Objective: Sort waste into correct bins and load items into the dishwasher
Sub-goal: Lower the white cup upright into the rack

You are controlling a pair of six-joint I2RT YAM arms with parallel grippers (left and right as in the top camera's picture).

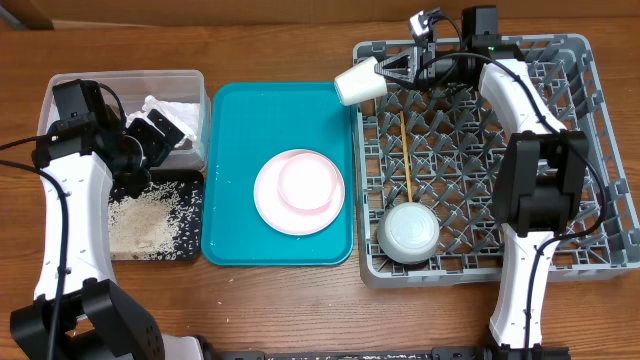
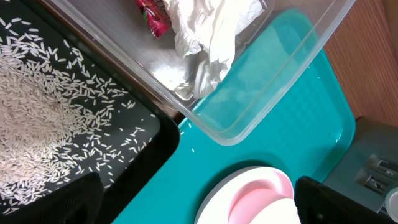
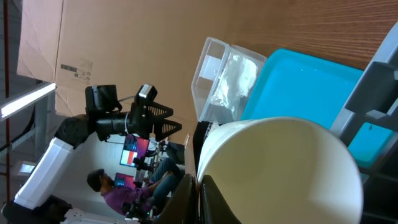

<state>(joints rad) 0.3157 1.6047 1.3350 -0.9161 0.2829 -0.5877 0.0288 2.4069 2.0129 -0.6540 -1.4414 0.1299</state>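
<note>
At the upper-left corner of the dish rack, right gripper pinches the cream cup by its rim, cup tipped sideways. Far left of frame, left gripper is spread wide above the clear tub / black tray boundary.

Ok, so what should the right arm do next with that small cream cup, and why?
Probably carry the small cream cup inward over the grey lattice dish rack and lower it, mouth down, onto free pegs. The right gripper is shut on it, holding it tilted at the rack's far left corner, not yet set down.
</note>
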